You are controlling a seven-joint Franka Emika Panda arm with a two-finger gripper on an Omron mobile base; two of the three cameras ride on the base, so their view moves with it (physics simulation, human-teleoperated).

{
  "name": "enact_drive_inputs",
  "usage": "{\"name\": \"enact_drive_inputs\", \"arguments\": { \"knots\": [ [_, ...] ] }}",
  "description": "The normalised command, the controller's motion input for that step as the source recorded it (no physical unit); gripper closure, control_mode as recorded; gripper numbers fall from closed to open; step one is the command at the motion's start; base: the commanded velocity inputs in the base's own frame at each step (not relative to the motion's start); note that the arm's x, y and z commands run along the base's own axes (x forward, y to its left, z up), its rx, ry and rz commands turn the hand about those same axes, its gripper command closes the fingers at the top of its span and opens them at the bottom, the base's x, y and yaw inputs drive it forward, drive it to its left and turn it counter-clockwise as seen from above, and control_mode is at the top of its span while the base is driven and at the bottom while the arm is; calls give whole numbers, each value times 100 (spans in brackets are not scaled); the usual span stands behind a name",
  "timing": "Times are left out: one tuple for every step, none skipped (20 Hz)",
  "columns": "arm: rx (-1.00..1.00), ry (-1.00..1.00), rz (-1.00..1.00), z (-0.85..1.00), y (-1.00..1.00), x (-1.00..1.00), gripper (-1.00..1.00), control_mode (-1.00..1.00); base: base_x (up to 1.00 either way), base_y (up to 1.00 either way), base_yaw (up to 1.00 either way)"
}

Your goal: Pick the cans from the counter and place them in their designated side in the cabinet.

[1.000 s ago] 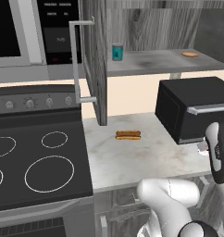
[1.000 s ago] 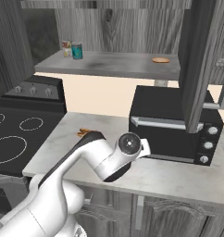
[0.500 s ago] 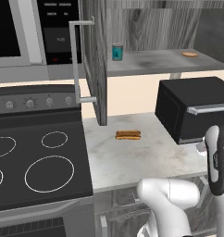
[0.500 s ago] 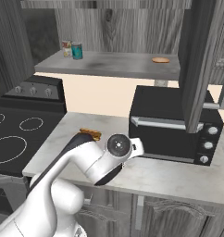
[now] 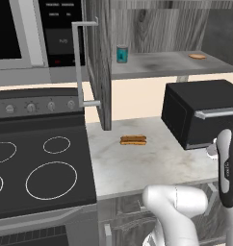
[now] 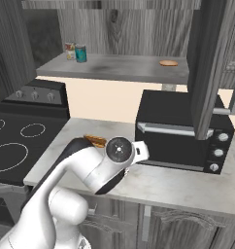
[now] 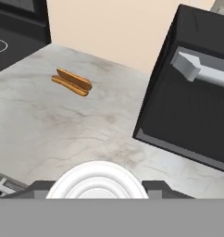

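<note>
Hand state: fingers well apart, a white round object seen between them; it looks held in the hand view, where it is seen just above the bottom edge. Two cans are already seen on the cabinet shelf (image 6: 139,68): the teal can (image 6: 80,52) and the red can (image 6: 70,50) stand upright side by side at the shelf's far left end, red one partly hidden behind teal. In the left base view the teal can (image 5: 122,54) is seen just past the open cabinet door (image 5: 100,62). No can is seen on the tabletop (image 5: 152,161); a hot dog (image 5: 133,140) is lying there, with a black toaster oven (image 6: 182,129) to its right. Key relation: the cans lie up and to the left of the arm, long axes vertical, well apart from the wrist, which is parked low by the tabletop's front edge near the oven. Judgement: placing does not look done yet; whether each can sits on its designated side cannot be told.
</note>
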Motion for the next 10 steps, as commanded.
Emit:
{"name": "enact_drive_inputs", "arguments": {
  "knots": [
    [0,0,2,33,0,-9,100,-100,0,0,0],
    [0,0,2,35,0,-9,100,-100,0,0,0],
    [0,0,2,34,0,-9,100,-100,0,0,0],
    [0,0,2,36,0,-9,100,-100,0,0,0],
    [1,0,3,35,1,-9,100,-100,0,0,0],
    [1,0,3,35,1,-9,100,-100,0,0,0],
    [2,0,3,34,0,-10,100,-100,0,0,0],
    [2,0,4,31,0,-12,100,-100,0,0,0],
    [2,0,4,30,0,-15,100,-100,0,0,0],
    [3,0,3,28,0,-18,100,-100,0,0,0]
  ]
}}
